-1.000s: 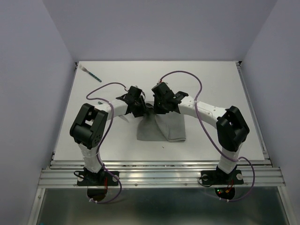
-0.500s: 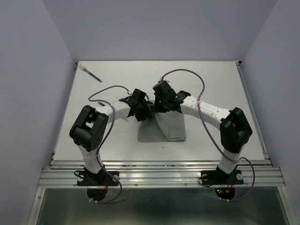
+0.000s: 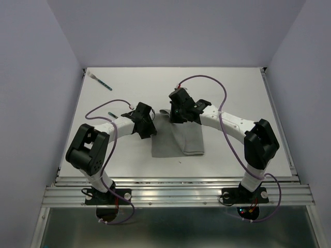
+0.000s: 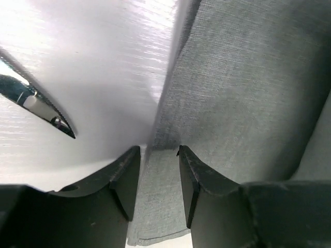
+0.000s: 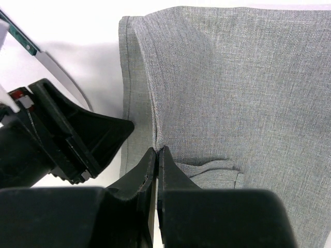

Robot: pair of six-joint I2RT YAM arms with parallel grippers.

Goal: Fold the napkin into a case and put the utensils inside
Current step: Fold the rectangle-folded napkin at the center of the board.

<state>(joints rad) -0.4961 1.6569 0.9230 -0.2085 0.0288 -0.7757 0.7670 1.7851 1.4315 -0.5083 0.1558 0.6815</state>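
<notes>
- The napkin (image 3: pixel 178 140) lies on the white table (image 3: pixel 232 88) as a plain grey cloth. It is folded over on itself, so a narrower layered strip runs down its right half.
- The right gripper (image 3: pixel 174 115) is at the napkin's far left corner. In its wrist view the two fingers are pressed together at their tips (image 5: pixel 156 153).
- A crease in the cloth (image 5: pixel 232 77) runs straight into those closed tips, and a small pucker sits just beside them. The fingers are therefore pinched on a fold of the napkin.
- The left gripper (image 3: pixel 149 129) is at the napkin's left edge, on the side away from the layered strip and close to the right gripper.
- Its fingers (image 4: pixel 124 178) stand apart with nothing clamped between them. The cloth's edge (image 4: pixel 243 93) shows in the gap, where it meets bare table.
- I cannot tell from this low angle whether those fingertips rest on the cloth or sit just above it.
- A knife (image 4: pixel 39 106) lies on the table left of the napkin, clear of the cloth. Its serrated silver tip points toward the left gripper.
- From above, only a short teal piece of it (image 3: pixel 111 113) shows beside the left arm. It is probably the same teal-handled, white-bladed piece (image 5: pixel 36 54) that the right wrist view catches beyond the left gripper.
- The other utensil (image 3: pixel 101 81) lies well apart from the napkin, toward the table's far left corner. It rests at a slant with its pale end farthest from the cloth.
</notes>
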